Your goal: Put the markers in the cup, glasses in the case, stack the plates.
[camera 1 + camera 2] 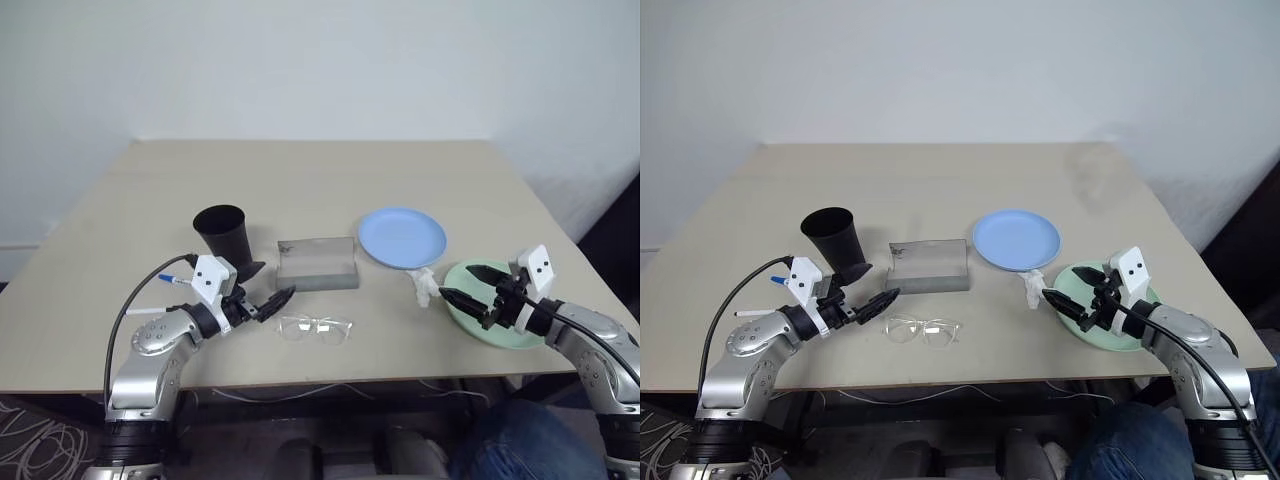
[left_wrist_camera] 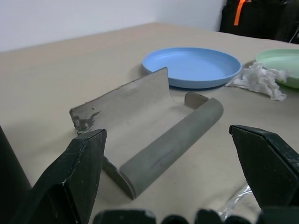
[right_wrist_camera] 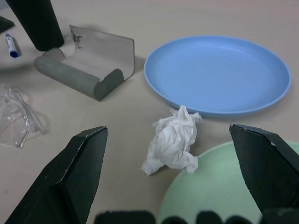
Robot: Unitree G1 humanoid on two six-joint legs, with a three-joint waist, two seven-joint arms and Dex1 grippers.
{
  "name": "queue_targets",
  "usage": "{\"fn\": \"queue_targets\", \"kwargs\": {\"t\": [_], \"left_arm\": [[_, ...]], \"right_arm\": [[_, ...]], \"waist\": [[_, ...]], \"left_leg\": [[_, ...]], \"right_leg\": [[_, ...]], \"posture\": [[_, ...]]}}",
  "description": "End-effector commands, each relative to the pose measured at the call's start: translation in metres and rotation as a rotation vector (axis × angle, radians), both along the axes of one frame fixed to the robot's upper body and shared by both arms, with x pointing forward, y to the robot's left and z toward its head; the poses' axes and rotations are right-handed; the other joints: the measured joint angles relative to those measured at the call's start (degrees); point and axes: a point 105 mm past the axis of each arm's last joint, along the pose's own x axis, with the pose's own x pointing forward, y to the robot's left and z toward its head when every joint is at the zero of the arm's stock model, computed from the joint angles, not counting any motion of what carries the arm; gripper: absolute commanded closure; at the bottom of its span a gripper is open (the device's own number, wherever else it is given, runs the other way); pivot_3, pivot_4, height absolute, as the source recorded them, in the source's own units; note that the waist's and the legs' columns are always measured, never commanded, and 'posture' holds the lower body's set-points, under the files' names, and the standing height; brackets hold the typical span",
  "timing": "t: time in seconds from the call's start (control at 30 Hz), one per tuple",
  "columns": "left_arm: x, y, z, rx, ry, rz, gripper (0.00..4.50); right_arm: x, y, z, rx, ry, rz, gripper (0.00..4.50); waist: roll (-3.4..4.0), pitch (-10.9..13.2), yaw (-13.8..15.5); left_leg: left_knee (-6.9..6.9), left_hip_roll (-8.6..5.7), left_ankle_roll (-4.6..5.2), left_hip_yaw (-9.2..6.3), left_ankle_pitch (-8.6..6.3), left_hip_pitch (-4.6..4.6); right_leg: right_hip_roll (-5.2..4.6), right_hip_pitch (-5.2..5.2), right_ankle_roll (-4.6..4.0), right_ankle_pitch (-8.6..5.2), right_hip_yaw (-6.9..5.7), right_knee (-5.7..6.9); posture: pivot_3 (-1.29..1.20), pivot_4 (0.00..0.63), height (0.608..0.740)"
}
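Observation:
The black cup [image 1: 225,232] stands upright at the left of the table. A blue-capped marker [image 1: 175,278] and a second white marker [image 1: 145,311] lie near my left arm. The grey case [image 1: 318,262] sits open in the middle with its lid raised. In front of it lie the clear glasses [image 1: 316,328]. The light blue plate [image 1: 402,237] lies right of the case, and the mint green plate [image 1: 490,310] sits nearer the front right edge. My left gripper [image 1: 265,285] hovers open and empty between cup and glasses. Over the green plate's near-left rim my right gripper [image 1: 472,284] is open and empty.
A crumpled white tissue [image 1: 425,287] lies between the two plates, just left of the right gripper. A black cable [image 1: 130,310] loops up from my left arm. The far half of the table [image 1: 310,175] is bare.

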Motion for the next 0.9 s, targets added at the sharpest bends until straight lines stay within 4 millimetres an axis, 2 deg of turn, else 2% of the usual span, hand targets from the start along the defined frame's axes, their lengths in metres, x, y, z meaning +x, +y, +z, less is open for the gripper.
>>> {"fn": "queue_targets", "kwargs": {"t": [0.03, 0.2, 0.5, 0.9], "left_arm": [[-0.005, -0.007, 0.016, -0.013, -0.045, -0.060, 0.04], [-0.012, -0.021, 0.016, -0.010, -0.018, -0.147, 0.04], [-0.013, -0.041, 0.015, -0.007, -0.023, -0.213, 0.04], [-0.013, -0.056, 0.014, -0.024, -0.029, -0.239, 0.04]], "right_arm": [[0.000, -0.001, 0.014, -0.034, -0.039, 0.000, 0.00], [-0.001, 0.000, 0.005, -0.081, 0.025, 0.013, 0.00], [0.002, 0.005, -0.019, -0.179, 0.103, -0.042, 0.00], [0.003, 0.011, -0.028, -0.271, 0.127, -0.088, 0.00]], "waist": [[0.00, 0.00, -0.01], [0.00, 0.00, -0.01], [0.00, 0.00, -0.02], [-0.01, 0.00, -0.03]], "left_leg": [[0.00, 0.00, 0.00, 0.00, 0.00, 0.00], [0.00, -0.02, 0.00, 0.01, 0.00, 0.00], [0.01, -0.02, 0.01, 0.00, 0.00, -0.01], [0.03, -0.03, 0.01, -0.01, 0.01, -0.02]], "right_leg": [[0.00, 0.00, 0.00, 0.00, 0.00, 0.00], [0.00, 0.00, 0.00, 0.00, 0.01, -0.01], [0.00, -0.01, -0.01, 0.00, 0.01, 0.00], [0.01, 0.00, 0.00, 0.00, 0.01, 0.00]], "posture": [[0.00, 0.000, 0.721], [0.00, 0.000, 0.721], [0.00, 0.000, 0.721], [0.00, 0.000, 0.721]]}}
